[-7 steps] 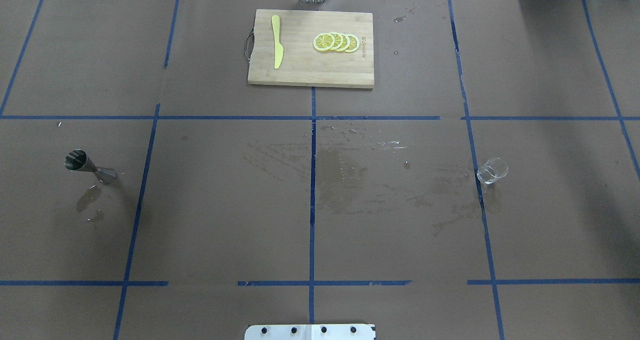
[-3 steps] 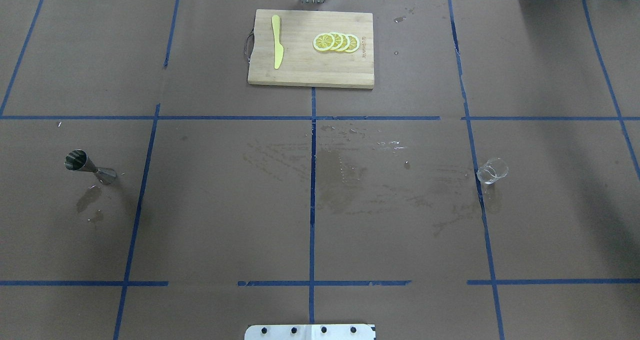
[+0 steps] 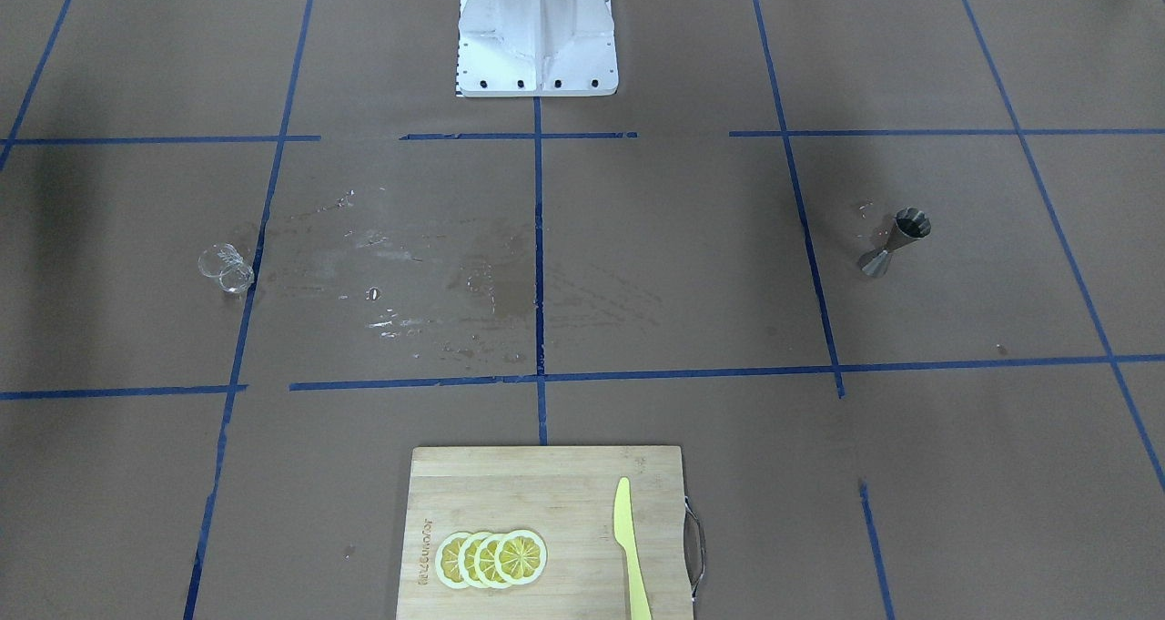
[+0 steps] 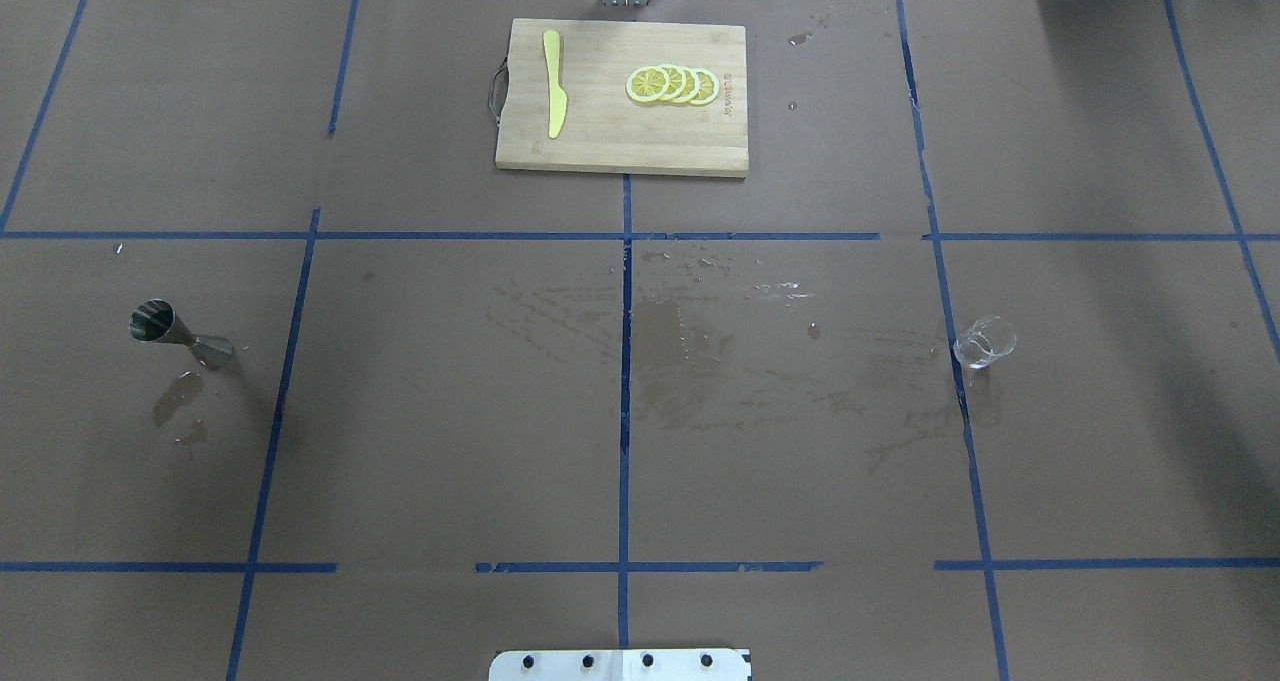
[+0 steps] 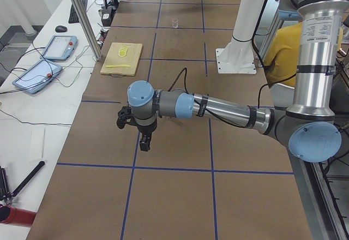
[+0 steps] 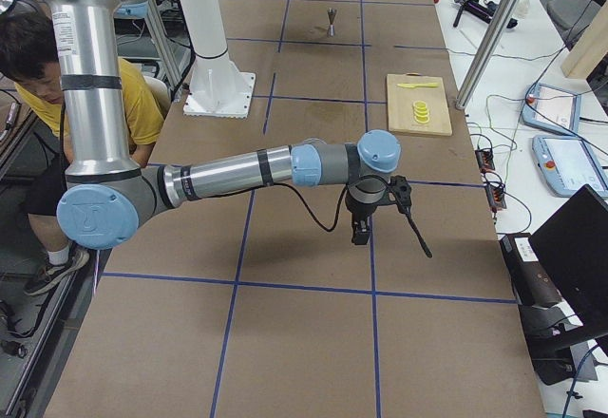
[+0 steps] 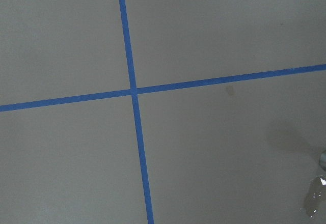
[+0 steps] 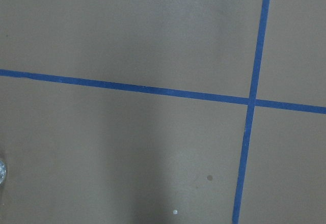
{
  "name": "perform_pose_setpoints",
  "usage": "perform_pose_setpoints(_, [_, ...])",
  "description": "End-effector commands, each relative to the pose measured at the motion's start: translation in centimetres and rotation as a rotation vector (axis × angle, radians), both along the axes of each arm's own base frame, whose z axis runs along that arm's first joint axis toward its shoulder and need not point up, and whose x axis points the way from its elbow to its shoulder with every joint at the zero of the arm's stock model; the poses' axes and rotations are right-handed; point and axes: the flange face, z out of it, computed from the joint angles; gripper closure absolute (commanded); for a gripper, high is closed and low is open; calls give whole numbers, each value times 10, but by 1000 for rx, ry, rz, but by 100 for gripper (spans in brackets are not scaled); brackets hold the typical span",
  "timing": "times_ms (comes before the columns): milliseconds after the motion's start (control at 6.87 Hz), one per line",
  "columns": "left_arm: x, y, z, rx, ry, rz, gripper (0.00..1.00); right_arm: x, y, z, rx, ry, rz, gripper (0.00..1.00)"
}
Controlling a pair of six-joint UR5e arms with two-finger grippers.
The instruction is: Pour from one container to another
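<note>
We are finding the measuring cup (image 4: 180, 334) upright on the bench's (image 4: 450, 431) left, nearest our left arm (image 5: 223, 109), the glass (image 4: 985, 343) far off right, and cannot tell whether left jaws or right jaws are clenched.

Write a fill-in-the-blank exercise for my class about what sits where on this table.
1. The lemon slices lie on the wooden ____.
2. Beside them on it lies a yellow ____.
3. The metal jigger stands on the robot's ____ side of the table.
4. The clear glass stands on the robot's ____ side.
Missing words: cutting board; knife; left; right.
</note>
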Motion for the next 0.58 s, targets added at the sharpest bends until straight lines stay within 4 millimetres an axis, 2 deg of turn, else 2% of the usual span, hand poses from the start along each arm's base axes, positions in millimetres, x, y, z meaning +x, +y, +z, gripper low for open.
perform_pose_setpoints(0, [0,3,10,70,-1,74,0,0,2,0,0,-2,0,0])
perform_pose_setpoints(437, [2,-3,11,49,0,59,0,0,3,1,-4,-1,2,0])
